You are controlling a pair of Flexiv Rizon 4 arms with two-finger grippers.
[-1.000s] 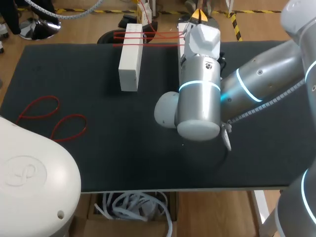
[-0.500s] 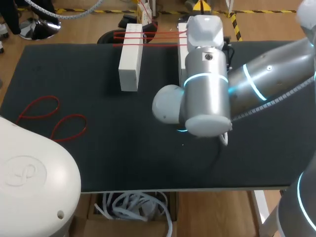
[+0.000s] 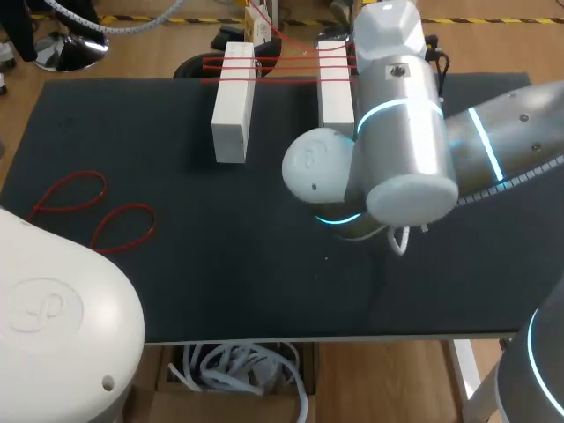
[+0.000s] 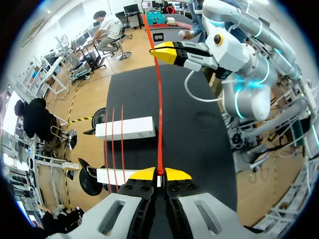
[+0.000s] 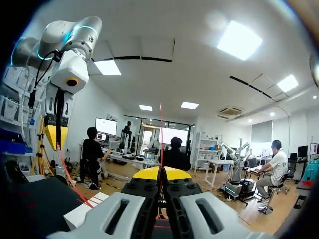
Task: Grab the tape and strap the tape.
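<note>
A red band (image 4: 160, 109) hangs slack between my two grippers above the far end of the table. My left gripper (image 4: 159, 173) is shut on one end of it. My right gripper (image 4: 164, 52), seen ahead of the left one, pinches the other end. In the right wrist view my right gripper (image 5: 160, 173) is shut on the band (image 5: 161, 132), and my left gripper (image 5: 50, 137) hangs ahead of it. Two white blocks (image 3: 233, 101) (image 3: 335, 84) lie side by side, with three red bands (image 3: 286, 65) strapped across them. In the head view my right arm (image 3: 401, 132) hides its gripper.
Two loose red bands (image 3: 69, 194) (image 3: 123, 226) lie on the black table (image 3: 176, 282) at the left. My left arm's white base (image 3: 53, 326) fills the near left corner. The right arm's elbow hangs over the table's middle right.
My right arm has swung toward the far right edge, and its yellow tips have gone out of sight behind its wrist. The blocks and loose bands have not moved.
</note>
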